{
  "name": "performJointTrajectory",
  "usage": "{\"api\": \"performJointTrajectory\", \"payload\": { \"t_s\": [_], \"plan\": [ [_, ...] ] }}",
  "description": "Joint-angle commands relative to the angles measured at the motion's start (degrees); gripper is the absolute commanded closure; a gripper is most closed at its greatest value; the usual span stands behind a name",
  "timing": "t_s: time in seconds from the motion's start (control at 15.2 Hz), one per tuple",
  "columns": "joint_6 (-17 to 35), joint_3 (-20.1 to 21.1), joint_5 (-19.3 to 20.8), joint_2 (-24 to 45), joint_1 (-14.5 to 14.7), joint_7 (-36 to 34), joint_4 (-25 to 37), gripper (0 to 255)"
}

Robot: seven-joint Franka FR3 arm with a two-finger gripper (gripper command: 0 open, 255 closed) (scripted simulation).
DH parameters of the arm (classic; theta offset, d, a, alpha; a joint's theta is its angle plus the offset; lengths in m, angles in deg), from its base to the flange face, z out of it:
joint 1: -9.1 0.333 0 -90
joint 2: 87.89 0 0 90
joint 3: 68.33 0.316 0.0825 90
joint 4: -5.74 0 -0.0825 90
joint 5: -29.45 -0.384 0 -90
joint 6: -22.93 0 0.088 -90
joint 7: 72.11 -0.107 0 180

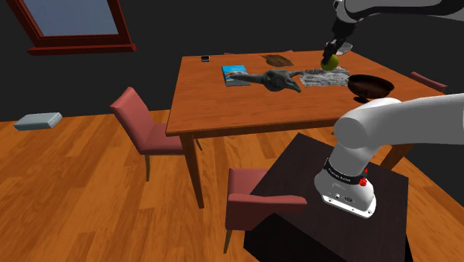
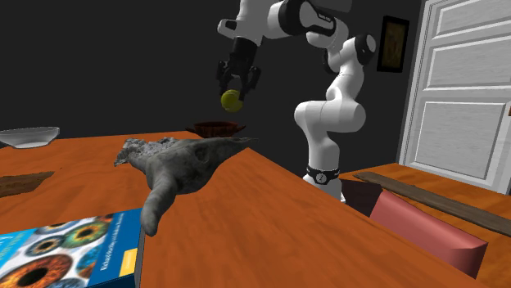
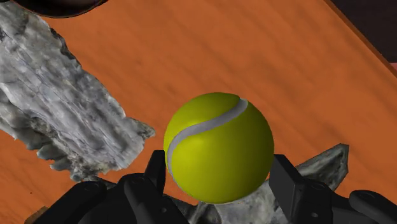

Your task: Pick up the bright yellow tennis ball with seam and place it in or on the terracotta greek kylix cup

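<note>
Wooden table [image 1: 223, 104] below; my gripper [image 1: 329, 50] clasps ball [image 1: 333, 60], lifted off it. Pick done, I judge; carry to cup [image 1: 369, 85] remains.

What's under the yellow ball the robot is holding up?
Below the tennis ball, clasped in the end effector, lie the orange-brown table and a grey, rocky-looking slab. The ball covers the patch straight beneath it, so that part is hidden.

The grey figure [image 2: 176, 164] hides the lower part of the dark cup [image 2: 217, 127]; an edge crops the book [image 2: 65, 258]
</note>
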Motion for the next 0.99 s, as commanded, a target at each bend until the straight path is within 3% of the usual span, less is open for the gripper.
{"api": "performJointTrajectory", "payload": {
  "t_s": [0.0,0.46,0.92],
  "plan": [
    [-0.4,-2.7,1.6,-0.7,-1.1,3.0,0.5,255],
    [-1.0,-12.4,6.3,0.0,-3.6,12.9,4.9,255],
    [-0.9,-22.6,9.7,3.4,-3.2,22.6,12.3,255]
  ]
}}
